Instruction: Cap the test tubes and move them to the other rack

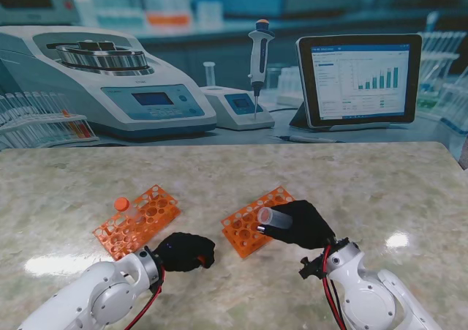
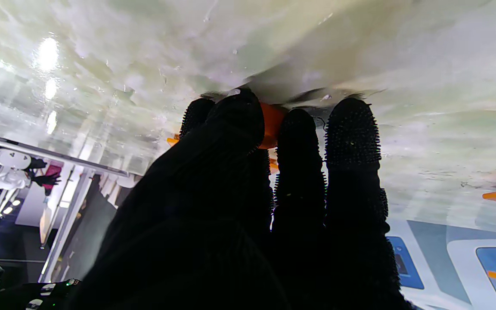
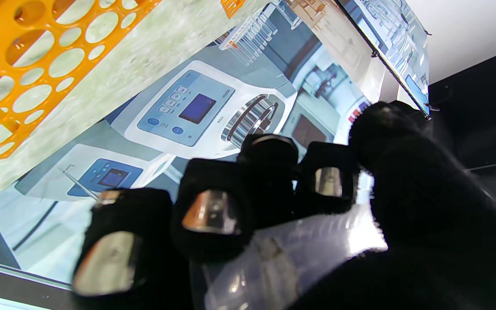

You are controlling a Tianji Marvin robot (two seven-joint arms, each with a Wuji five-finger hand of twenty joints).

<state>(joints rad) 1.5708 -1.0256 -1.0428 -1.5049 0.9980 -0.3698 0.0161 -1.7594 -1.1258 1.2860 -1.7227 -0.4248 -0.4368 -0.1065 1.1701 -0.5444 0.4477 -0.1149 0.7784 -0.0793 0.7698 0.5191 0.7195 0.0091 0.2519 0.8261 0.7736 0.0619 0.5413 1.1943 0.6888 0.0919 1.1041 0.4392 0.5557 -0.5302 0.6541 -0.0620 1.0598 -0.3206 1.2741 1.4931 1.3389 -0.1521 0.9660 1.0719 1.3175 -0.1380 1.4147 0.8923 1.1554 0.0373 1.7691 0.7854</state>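
Right robot hand (image 1: 303, 226) wraps light, slick uncapped tube (image 1: 273, 217); I'd grip mid-barrel. Left robot hand (image 1: 183, 252) pinches orange cap (image 2: 270, 124).

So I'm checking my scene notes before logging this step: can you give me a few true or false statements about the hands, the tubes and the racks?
1. The right hand holds a clear test tube. True.
2. That tube already wears an orange cap. False: its open end is bare.
3. The left hand has its fingers on an orange cap. True, as the left wrist view shows.
4. The left rack holds a capped tube. True.
5. The two racks touch each other. False: bare table lies between the left rack and the right rack.
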